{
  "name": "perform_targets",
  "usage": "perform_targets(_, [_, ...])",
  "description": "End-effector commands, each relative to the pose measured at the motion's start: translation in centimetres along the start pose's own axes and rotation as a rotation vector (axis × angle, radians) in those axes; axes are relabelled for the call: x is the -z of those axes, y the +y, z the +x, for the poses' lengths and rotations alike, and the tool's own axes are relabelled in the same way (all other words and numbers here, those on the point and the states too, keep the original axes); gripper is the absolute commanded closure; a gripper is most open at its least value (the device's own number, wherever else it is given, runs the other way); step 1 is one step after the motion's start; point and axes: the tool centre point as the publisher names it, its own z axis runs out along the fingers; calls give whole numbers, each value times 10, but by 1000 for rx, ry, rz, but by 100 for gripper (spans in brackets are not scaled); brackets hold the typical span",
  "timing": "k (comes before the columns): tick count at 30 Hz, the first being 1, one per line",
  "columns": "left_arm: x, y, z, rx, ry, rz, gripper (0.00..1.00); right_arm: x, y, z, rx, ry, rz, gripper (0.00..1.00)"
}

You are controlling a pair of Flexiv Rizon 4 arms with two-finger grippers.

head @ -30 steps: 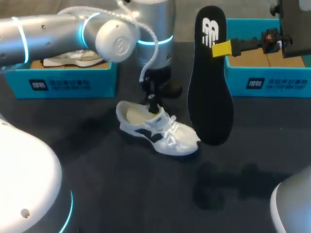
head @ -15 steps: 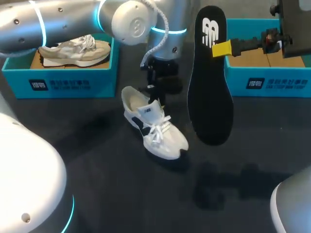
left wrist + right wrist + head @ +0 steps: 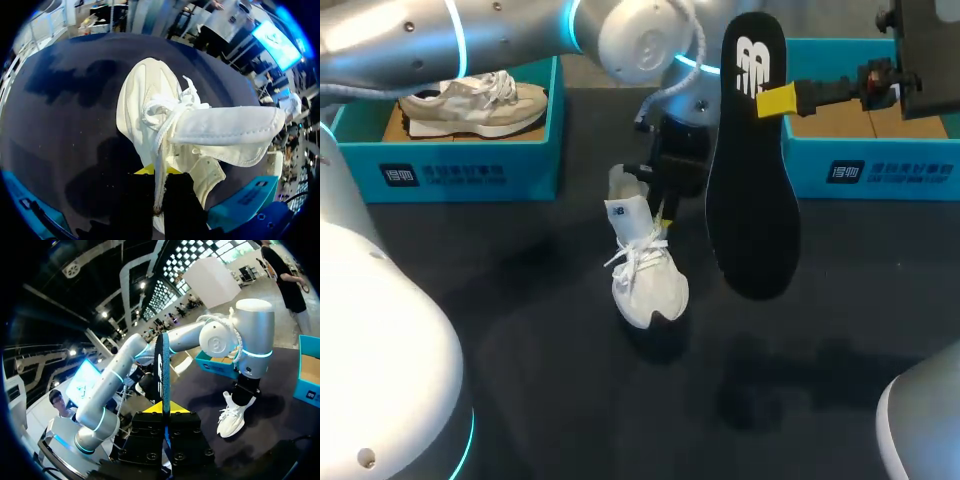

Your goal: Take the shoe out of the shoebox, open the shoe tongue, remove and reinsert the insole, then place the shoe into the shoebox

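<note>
A: What has just changed?

B: The left gripper [image 3: 665,212] has swung the white sneaker [image 3: 645,265] round; a second ago it lay crosswise with its toe to the right, now the toe points to the near side and the heel to the far side; it has turned in place, and stands just left of the black insole [image 3: 752,190].

A: And the grips?

B: The left gripper is clamped on the rim of the sneaker's opening, one finger each side, as the left wrist view shows; the tongue [image 3: 225,132] is folded out of the opening; the right gripper [image 3: 775,100] is closed on the insole's right edge and holds it upright above the table [image 3: 520,330], where it has not moved.

A: So what does that mean for the task?

B: I judge that the removal is done; the turn lines the opening up with the insole, so reinsertion looks next; boxing is not yet done.

A: Counts?

B: Two shoes, the white one on the table and a beige sneaker [image 3: 475,100] in the left shoebox [image 3: 450,170]; two shoeboxes, the right shoebox [image 3: 880,170] showing no shoe; one insole; two grippers.
</note>
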Motion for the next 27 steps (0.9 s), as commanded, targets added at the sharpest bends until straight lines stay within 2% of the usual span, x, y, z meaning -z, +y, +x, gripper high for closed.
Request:
perform_targets(1, [1, -3, -12, -40, 139, -28, 100, -4, 3, -1, -1, 0, 4, 100])
perform_targets(19, [-23, -7, -29, 18, 172, -61, 100, -4, 3, -1, -1, 0, 4, 100])
perform_targets(27, [-39, -11, -43, 42, 156, -27, 100, -4, 3, -1, -1, 0, 4, 100])
